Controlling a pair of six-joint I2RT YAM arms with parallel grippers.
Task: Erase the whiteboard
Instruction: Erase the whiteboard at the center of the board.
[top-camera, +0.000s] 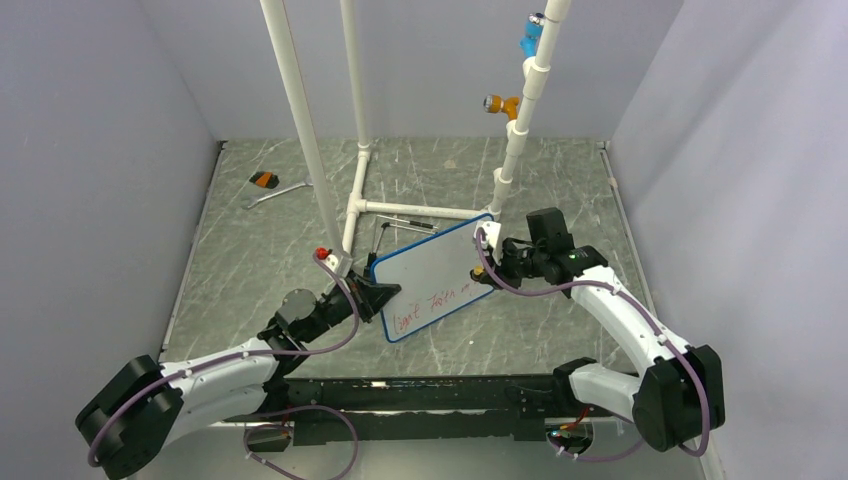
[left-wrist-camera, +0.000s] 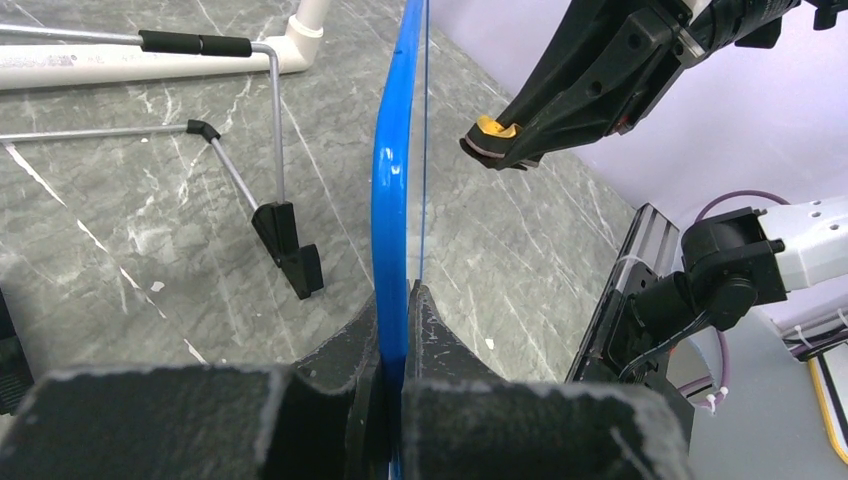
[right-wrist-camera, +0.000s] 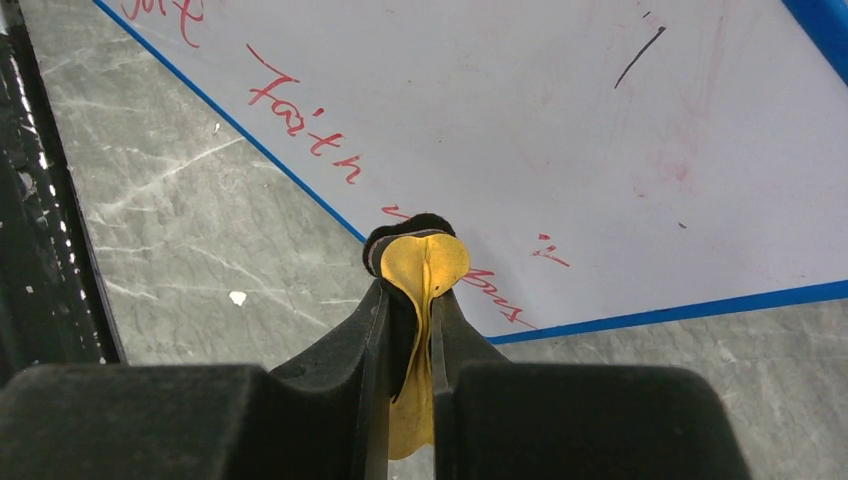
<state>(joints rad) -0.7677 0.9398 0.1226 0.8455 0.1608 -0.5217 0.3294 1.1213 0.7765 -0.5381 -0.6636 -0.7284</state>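
The whiteboard has a blue frame and red handwriting along its lower part. It is held tilted above the table. My left gripper is shut on the board's left edge. In the left wrist view the blue frame runs edge-on between that gripper's two fingers. My right gripper is shut on a small yellow eraser with a black felt face. The eraser sits at the board's lower right, over the end of the red writing. The right wrist view shows the white face above the right gripper.
A white pipe frame rises from the back middle of the table, carrying an orange clamp and a blue one. A wire stand with black feet lies behind the board. A silver wrench lies back left. Grey walls enclose the table.
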